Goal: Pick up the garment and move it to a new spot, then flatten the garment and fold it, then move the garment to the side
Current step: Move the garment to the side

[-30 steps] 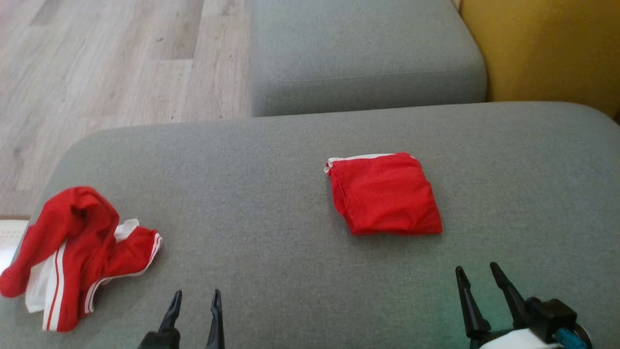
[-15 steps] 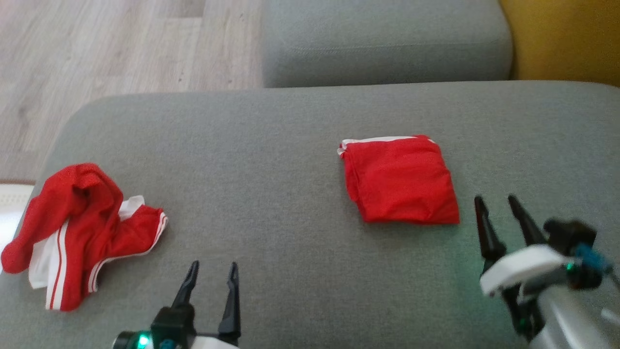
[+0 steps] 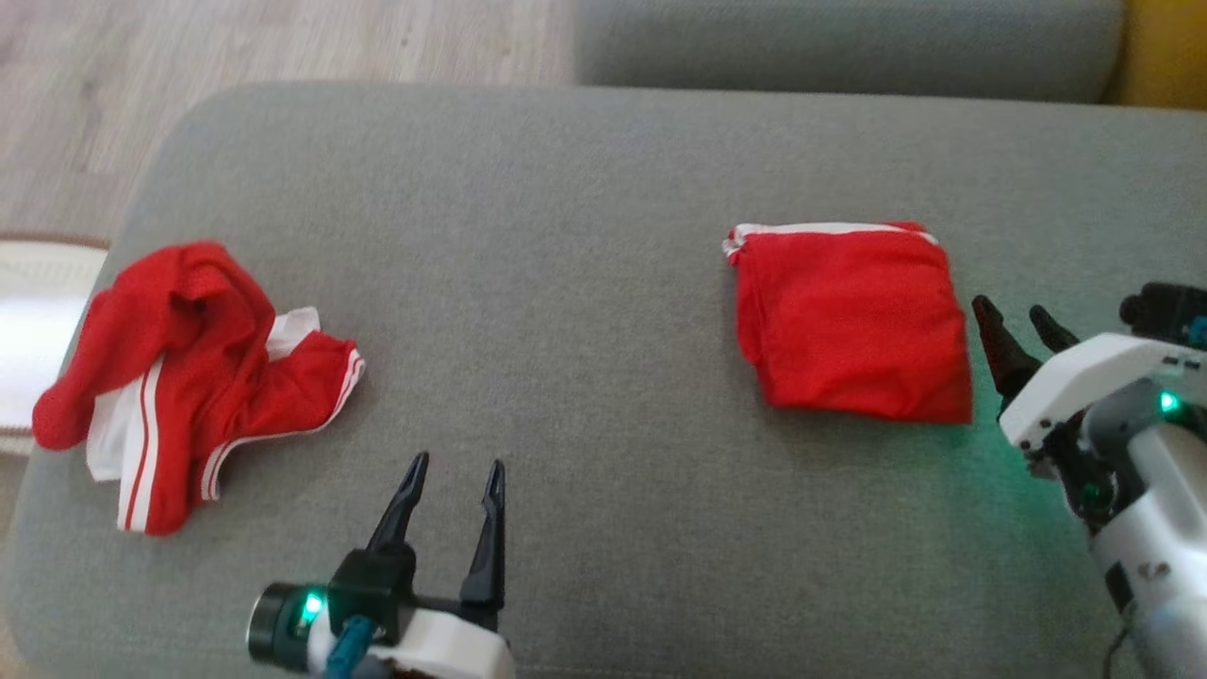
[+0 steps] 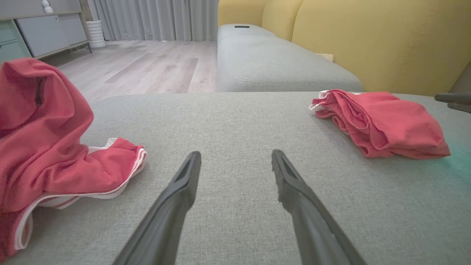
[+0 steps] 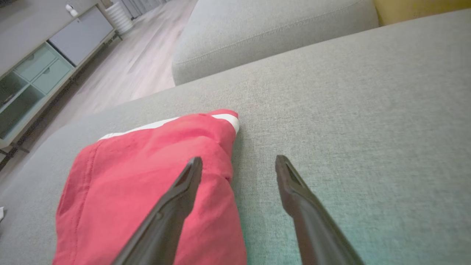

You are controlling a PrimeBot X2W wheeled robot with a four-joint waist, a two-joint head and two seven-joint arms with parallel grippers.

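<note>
Folded garment (image 3: 853, 321) is lying on sofa (image 3: 566, 283).
Right tool (image 3: 1009, 307), spread, is hovering at its right edge; left tool (image 3: 458, 462), spread, is hovering nearer, leftward.

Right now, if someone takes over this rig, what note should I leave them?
Left hand: open, empty, over the grey cushion, between the two garments.
Right hand: open, empty, at the right edge of the folded red garment.
Done: that garment lies folded.
To do: probably moving it aside; the crumpled red-and-white garment at the cushion's left end is not yet flattened or folded.
</note>
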